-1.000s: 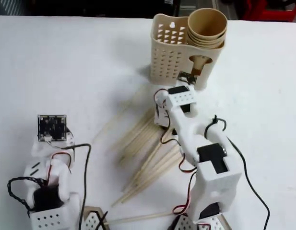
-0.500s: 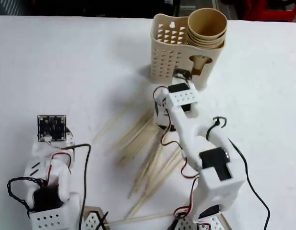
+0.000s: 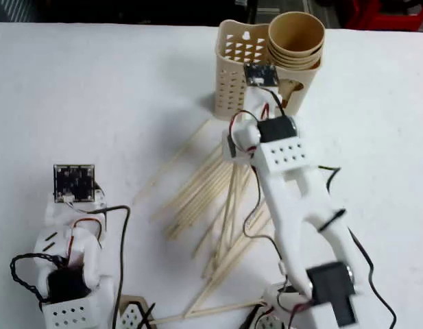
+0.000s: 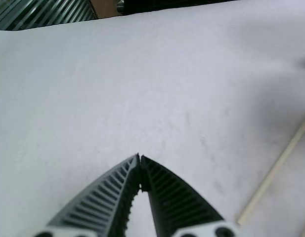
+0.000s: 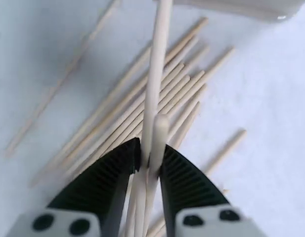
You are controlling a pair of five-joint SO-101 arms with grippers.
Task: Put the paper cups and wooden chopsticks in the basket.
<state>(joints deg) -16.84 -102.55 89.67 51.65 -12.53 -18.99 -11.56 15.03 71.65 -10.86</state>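
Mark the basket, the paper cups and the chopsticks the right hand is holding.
basket [image 3: 232, 89]: high view, perforated side wall.
paper cups [image 3: 297, 34]: high view, inside wall of top cup.
chopsticks [image 5: 153, 84]: right wrist view, shaft of the longer held stick.

Left arm [image 3: 70, 260] folded at near-left corner of table [image 3: 94, 82]; left gripper [image 4: 140, 162] closed (tips touching). Right arm [image 3: 293, 199] stretched toward far edge, right gripper [image 5: 150, 148] clamped on chopsticks [image 5: 156, 74].

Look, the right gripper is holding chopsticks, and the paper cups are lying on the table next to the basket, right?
Not quite. The paper cups are not lying on the table; the high view shows them standing stacked inside the basket. The rest is right: the right gripper is shut on chopsticks.
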